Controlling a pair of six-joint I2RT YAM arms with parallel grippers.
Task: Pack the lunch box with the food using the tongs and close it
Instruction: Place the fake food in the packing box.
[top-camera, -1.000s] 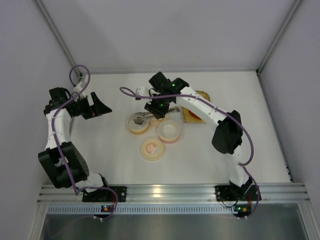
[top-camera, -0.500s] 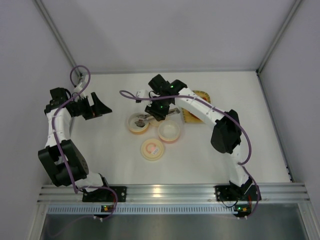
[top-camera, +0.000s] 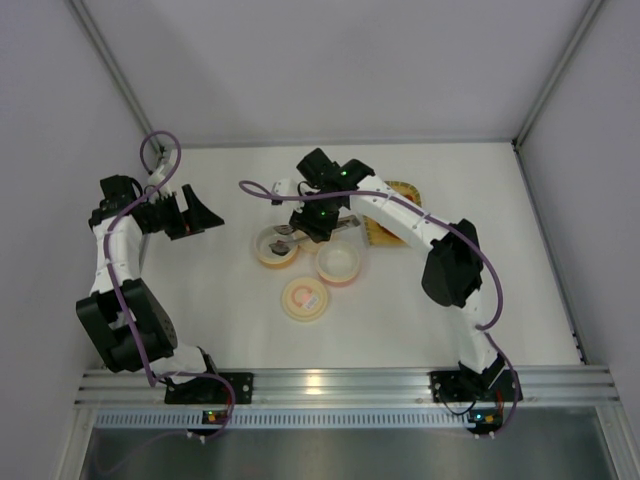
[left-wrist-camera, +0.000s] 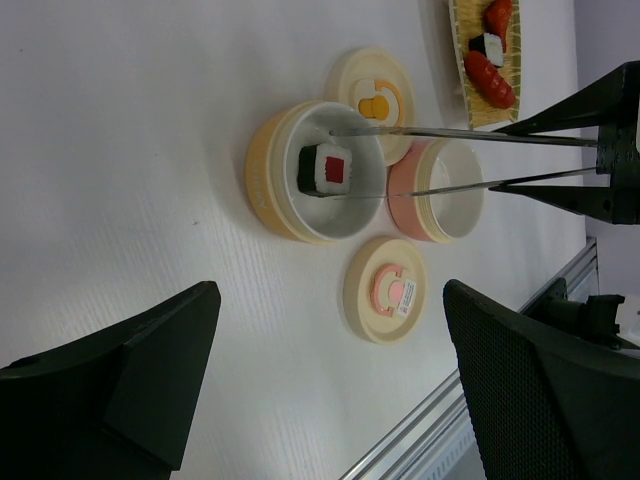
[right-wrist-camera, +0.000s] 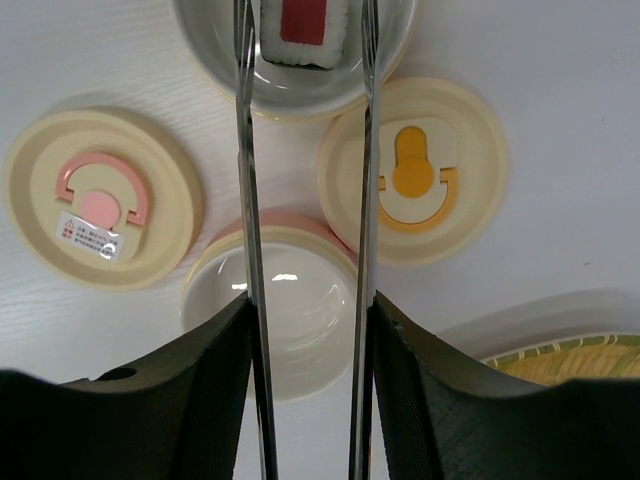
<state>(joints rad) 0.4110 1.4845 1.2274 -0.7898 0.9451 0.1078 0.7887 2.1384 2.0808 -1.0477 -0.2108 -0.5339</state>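
My right gripper (right-wrist-camera: 310, 305) is part open on the silver tongs (right-wrist-camera: 245, 150), one finger pressing each arm. The two arms stand apart and reach over the pink bowl (right-wrist-camera: 290, 320) into the yellow bowl (right-wrist-camera: 395, 60). A black-and-white sushi roll (right-wrist-camera: 303, 30) with a red centre lies in that bowl between the tong tips, with a small gap on each side. In the left wrist view the roll (left-wrist-camera: 325, 168) rests on the bowl's white inside. My left gripper (top-camera: 200, 215) hangs open and empty at the far left, away from the bowls.
Two lids lie flat: a pink-marked one (right-wrist-camera: 100, 210) and a yellow-marked one (right-wrist-camera: 415, 170). The woven yellow tray (left-wrist-camera: 470, 60) at the back right holds a red sausage (left-wrist-camera: 490, 80), another sushi roll (left-wrist-camera: 487, 47) and an orange-red piece (left-wrist-camera: 498, 15).
My right arm shifted slightly down over the yellow bowl. The tong arms have spread, and the roll now lies loose in the bowl. The left arm has not moved.
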